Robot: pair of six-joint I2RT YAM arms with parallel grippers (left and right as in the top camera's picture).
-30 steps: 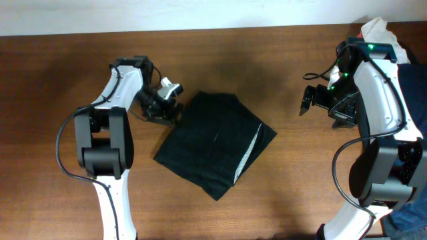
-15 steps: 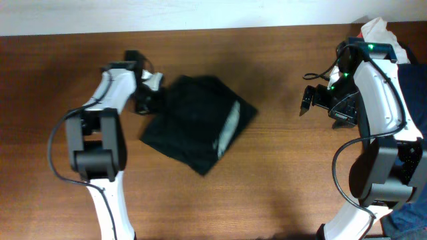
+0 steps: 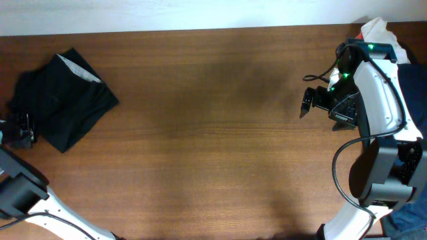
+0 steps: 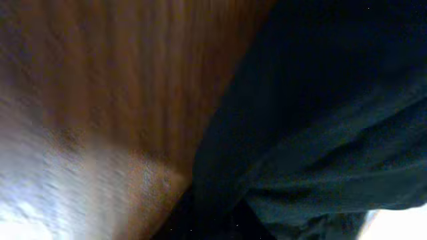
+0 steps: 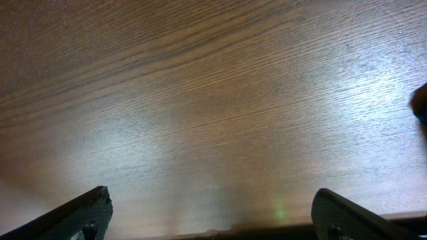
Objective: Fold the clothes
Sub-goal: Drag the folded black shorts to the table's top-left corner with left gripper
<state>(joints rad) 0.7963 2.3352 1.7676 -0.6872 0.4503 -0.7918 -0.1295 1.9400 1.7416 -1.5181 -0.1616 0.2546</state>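
Observation:
The clothes are one folded black garment [image 3: 63, 100] with a pale strip along its top edge, lying at the far left of the wooden table [image 3: 213, 147]. My left gripper [image 3: 20, 130] sits at the garment's lower-left corner by the frame's edge. In the blurred left wrist view the dark fabric [image 4: 313, 120] fills the right side and runs down between the jaws, which are closed on it. My right gripper [image 3: 313, 100] hovers over bare wood at the right, open and holding nothing. Its two fingertips [image 5: 87, 213] stand wide apart in the right wrist view.
A white crumpled cloth [image 3: 377, 30] and blue fabric [image 3: 413, 73] lie at the table's right end behind the right arm. The table's far edge meets a white wall [image 3: 200, 13].
The left gripper closed on the garment's edge and dragged it from the table's middle to the far left. The right arm has not moved.

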